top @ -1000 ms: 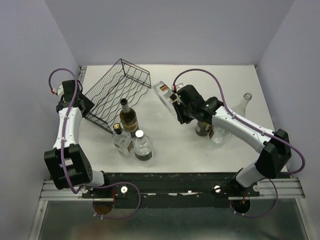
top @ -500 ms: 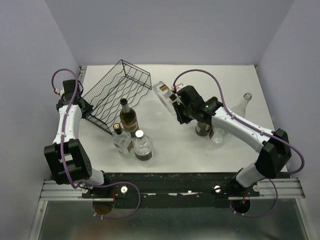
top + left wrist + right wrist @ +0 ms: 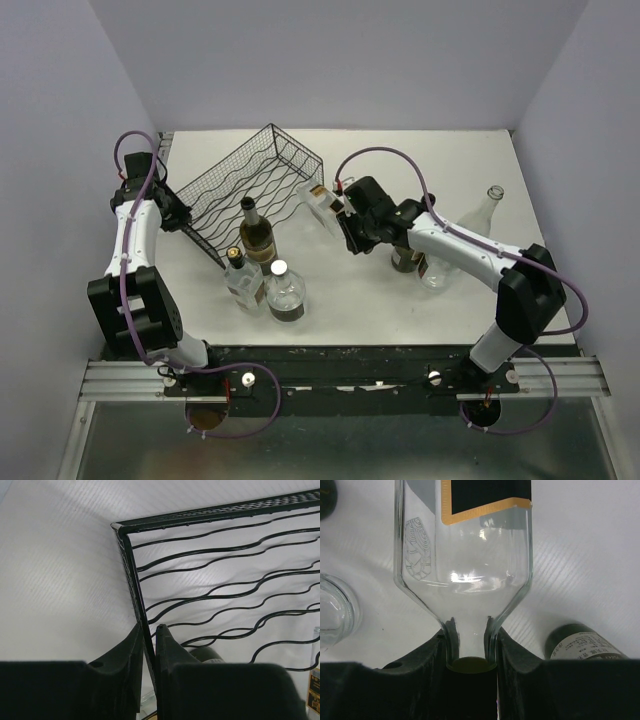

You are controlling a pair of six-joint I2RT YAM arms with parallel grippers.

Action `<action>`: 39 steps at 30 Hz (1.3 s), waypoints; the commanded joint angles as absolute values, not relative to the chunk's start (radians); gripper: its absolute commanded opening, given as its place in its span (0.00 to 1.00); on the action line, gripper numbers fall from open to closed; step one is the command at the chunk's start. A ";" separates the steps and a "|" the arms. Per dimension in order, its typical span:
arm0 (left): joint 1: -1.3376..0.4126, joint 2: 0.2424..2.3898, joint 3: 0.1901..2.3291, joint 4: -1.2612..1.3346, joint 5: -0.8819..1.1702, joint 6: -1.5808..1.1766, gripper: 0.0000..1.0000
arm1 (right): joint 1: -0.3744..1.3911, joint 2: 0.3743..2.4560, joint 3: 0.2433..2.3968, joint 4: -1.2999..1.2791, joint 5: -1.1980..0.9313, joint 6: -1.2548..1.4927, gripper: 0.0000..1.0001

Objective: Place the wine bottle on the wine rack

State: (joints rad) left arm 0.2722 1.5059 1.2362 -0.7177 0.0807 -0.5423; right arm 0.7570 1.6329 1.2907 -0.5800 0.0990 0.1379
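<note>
Swung rightward: black wire-mesh wine rack (image 3: 255, 175), frame pinched by left gripper (image 3: 148, 637); right gripper (image 3: 470, 635) clamps clear glass wine bottle (image 3: 465, 565) by neck. Hold rack steady, feed bottle base-first into cradle.

Your left gripper (image 3: 149, 636) is pinching a thin edge bar of the wine rack (image 3: 225, 510) at 6 o'clock. That bar is climbing to a corner at 11 o'clock, wavy wires spreading toward 3 o'clock over the white table (image 3: 60, 570).

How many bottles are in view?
6: a clear bottle in the right claw, three bottles before the rack, a dark bottle and a tall clear bottle by the right arm, which may hide more.
</note>
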 commanded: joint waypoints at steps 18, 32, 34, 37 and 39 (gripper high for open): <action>0.268 1.522 1.289 -0.707 0.178 -0.574 0.00 | 0.753 1.792 1.324 -0.034 0.150 0.193 0.00; 0.267 1.543 1.335 -0.727 0.181 -0.558 0.00 | 0.753 2.000 1.457 0.183 0.170 0.221 0.00; 0.268 1.546 1.341 -0.730 0.181 -0.557 0.00 | 0.753 2.023 1.486 0.169 0.146 0.213 0.00; 0.267 1.548 1.348 -0.733 0.178 -0.558 0.00 | 0.753 2.048 1.522 0.141 0.141 0.203 0.00; 0.268 1.549 1.354 -0.736 0.175 -0.558 0.00 | 0.753 2.057 1.535 0.127 0.143 0.199 0.01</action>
